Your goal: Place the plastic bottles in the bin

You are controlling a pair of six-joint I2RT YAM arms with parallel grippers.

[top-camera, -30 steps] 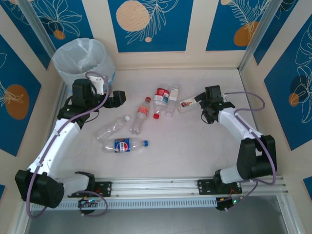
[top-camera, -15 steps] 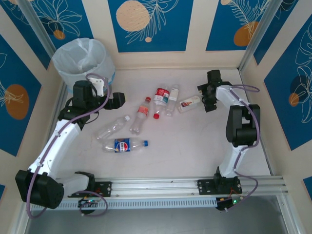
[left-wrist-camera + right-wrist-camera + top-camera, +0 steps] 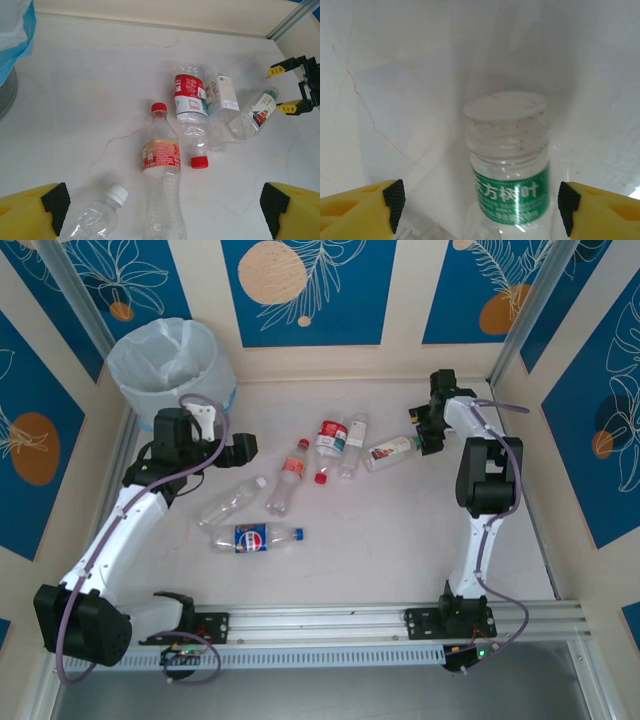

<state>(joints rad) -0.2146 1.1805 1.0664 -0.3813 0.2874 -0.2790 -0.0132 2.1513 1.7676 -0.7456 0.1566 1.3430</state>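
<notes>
While its yellow-tipped jaws stand spread and touch nothing, the right gripper point(image 3: 480, 207) straddles the white-capped neck of a clear bottle point(image 3: 506, 165) lying just ahead of it. The bottle looks empty, so probably light, slick and easily crushed. The stiffer neck seems the safest hold. The bin point(image 3: 130, 380) sits far to the left, past the other bottles point(image 3: 290, 480).

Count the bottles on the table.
6. Near-left: blue-label bottle, unlabelled bottle. Centre: tan-label bottle, red-label bottle, white-label bottle. Right gripper straddles green-label bottle. Bin may hide more.
</notes>
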